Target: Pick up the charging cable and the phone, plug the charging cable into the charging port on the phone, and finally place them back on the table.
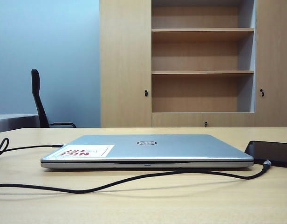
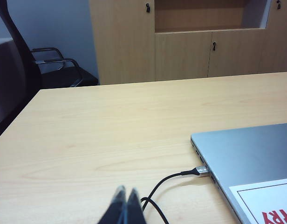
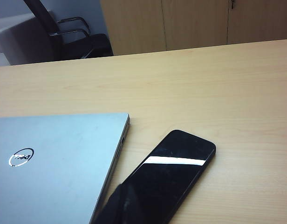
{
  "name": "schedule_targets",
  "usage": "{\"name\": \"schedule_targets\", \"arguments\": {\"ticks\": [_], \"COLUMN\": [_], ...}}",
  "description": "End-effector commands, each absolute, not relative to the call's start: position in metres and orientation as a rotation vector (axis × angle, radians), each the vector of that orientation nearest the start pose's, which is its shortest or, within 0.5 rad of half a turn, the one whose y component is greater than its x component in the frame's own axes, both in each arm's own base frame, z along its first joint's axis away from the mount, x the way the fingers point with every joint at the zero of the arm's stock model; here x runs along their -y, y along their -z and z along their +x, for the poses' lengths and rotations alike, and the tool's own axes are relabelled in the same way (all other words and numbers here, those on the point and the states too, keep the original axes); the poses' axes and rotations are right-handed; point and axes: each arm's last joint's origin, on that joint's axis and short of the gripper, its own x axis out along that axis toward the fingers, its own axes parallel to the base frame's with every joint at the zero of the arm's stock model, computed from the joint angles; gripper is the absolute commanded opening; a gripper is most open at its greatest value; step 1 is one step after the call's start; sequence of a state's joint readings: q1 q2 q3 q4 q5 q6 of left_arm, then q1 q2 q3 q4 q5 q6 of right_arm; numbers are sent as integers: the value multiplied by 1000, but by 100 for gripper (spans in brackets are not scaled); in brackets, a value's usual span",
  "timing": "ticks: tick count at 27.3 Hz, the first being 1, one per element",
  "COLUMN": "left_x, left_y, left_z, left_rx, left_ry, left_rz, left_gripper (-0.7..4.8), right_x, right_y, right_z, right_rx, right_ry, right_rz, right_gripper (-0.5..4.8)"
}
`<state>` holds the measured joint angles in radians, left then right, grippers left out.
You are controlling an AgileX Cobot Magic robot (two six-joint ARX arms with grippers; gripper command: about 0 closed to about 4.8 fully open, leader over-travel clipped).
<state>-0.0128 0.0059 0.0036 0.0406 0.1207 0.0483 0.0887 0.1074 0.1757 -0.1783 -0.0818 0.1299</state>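
The phone lies flat on the table just right of the closed laptop, glossy screen up. The charging cable trails along the table in front of the laptop. Its plug meets the phone's near end, covering the charging port. The cable's other end sits in the laptop's side. My left gripper hovers shut and empty beside a cable loop. My right gripper is shut and empty, well above the table. Neither gripper shows in the exterior view.
A closed silver Dell laptop with a red-and-white sticker fills the middle of the table. A black chair stands beyond the far left edge. A wooden cabinet with shelves lines the back wall.
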Motion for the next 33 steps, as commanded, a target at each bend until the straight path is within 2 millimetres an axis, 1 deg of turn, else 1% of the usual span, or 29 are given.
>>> {"name": "schedule_targets", "arguments": {"ticks": [1, 3, 5, 6, 8, 10, 13, 15, 27, 33], "left_x": [5, 5, 5, 5, 5, 5, 5, 5, 5, 5], "left_y": [-169, -169, -169, -169, -169, -169, -169, -169, -169, -169], "left_z": [97, 97, 97, 97, 97, 97, 97, 97, 97, 97], "left_rx": [55, 54, 54, 54, 54, 55, 55, 54, 54, 54], "left_ry": [135, 135, 135, 135, 135, 135, 135, 135, 135, 135], "left_rz": [51, 51, 51, 51, 51, 51, 51, 51, 51, 51], "left_gripper": [-6, -6, -6, -6, -6, -6, -6, -6, -6, -6], "right_x": [-11, -10, -6, -3, 0, 1, 5, 5, 2, 2], "right_y": [-200, -200, -195, -190, -184, -183, -177, -175, -175, -175], "right_z": [93, 94, 95, 97, 99, 99, 98, 97, 97, 97], "right_rx": [-101, -101, -93, -69, 1, 51, 110, 117, 114, 114], "right_ry": [-163, -140, -25, 15, 42, 55, 91, 79, 25, 32], "right_rz": [126, 125, 120, 117, 122, 123, 76, 75, 75, 75], "right_gripper": [-6, -6, -6, -6, -6, -6, -6, -6, -6, -6]}}
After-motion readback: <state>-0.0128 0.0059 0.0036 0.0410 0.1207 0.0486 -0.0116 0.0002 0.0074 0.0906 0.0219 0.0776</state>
